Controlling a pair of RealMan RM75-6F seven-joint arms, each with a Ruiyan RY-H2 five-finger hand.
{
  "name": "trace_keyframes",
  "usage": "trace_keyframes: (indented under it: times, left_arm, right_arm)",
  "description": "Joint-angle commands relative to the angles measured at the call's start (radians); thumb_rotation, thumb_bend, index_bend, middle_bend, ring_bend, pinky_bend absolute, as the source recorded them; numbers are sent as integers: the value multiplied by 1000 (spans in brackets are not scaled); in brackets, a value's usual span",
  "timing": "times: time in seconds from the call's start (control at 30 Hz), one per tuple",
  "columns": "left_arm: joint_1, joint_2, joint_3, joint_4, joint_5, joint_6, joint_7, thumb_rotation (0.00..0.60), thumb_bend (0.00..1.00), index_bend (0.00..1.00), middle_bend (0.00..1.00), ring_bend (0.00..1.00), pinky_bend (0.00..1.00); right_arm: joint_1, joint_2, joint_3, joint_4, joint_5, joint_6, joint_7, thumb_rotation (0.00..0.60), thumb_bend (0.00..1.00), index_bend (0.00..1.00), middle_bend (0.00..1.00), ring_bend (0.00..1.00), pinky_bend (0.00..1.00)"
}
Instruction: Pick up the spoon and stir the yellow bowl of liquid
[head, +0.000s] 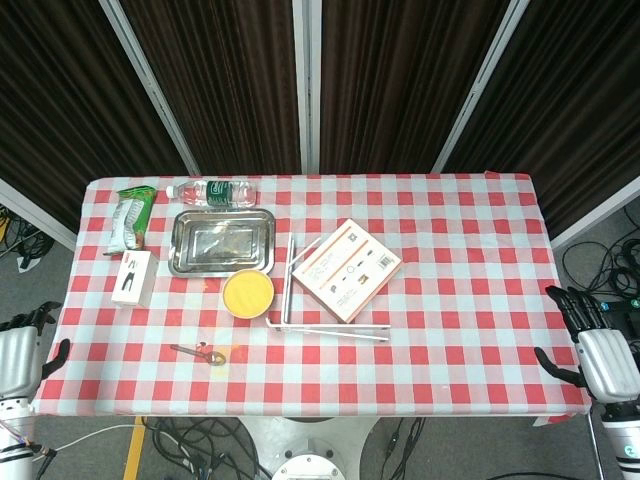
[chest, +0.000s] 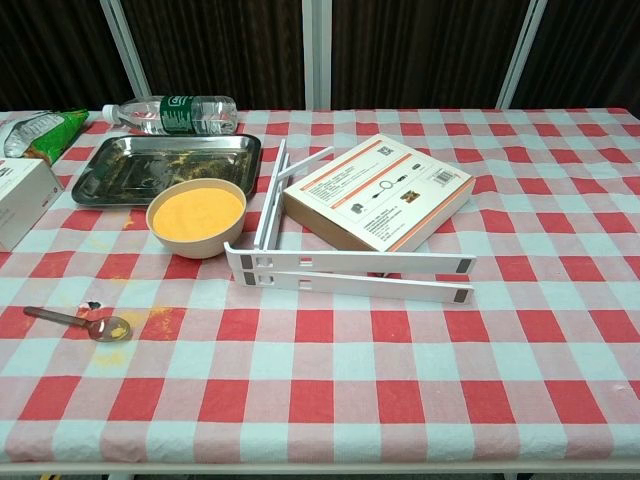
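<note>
1. I judge the task not yet begun: my left hand (head: 22, 350) and right hand (head: 600, 345) both hang off the table's short ends, fingers apart, holding nothing.
2. The spoon (chest: 82, 322) lies flat near the front-left edge of the checkered tablecloth (chest: 420, 350), bowl end toward the middle, on a yellow stain.
3. The yellow bowl (chest: 196, 217) sits just behind it, beside the steel tray (chest: 100, 175).
4. Next I'd bring my left hand in over the left edge to pinch the handle.
5. Open cloth surrounds the spoon; the white folding stand (chest: 350, 268) crowds the bowl's right side.
</note>
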Motion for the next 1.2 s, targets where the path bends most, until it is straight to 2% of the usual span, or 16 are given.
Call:
trace_keyframes:
  times: [0.03,0.23,0.37,0.47,0.63,0.77,0.9,1.2]
  left_arm:
    - [0,1,-6,-15,-9,-11,11,600,374,345,519,401,440]
    - [-3,5,-8,-20,-1,-31,20,600,373,346,521,401,440]
    - [-37,22,-2,-9,25,-98,21,600,345,391,548,415,452]
    - [-75,27,1,14,42,-169,13,600,309,449,619,521,580]
    - [-138,13,7,47,76,-280,-25,600,276,461,702,629,744]
    - [-193,-15,19,67,91,-388,-72,600,272,482,801,755,873]
    - [-242,-56,27,107,97,-473,-74,600,273,502,867,821,933]
    - [-305,-158,41,203,95,-573,-73,600,281,518,929,854,972]
  right_arm:
    - [2,-1,0,1,3,-4,-1,600,222,21,90,0,71]
    - [8,-2,3,6,8,-13,2,600,221,21,90,0,71]
    - [14,-2,7,10,8,-16,3,600,221,21,90,0,71]
    - [19,3,11,9,8,-19,2,600,222,21,90,0,71]
    - [24,10,15,7,17,-26,0,600,221,21,91,0,71]
    - [32,10,17,9,27,-42,3,600,219,21,91,0,71]
    - [38,8,17,11,27,-50,5,600,220,21,92,0,71]
    - [41,9,19,10,35,-56,5,600,219,21,95,0,71]
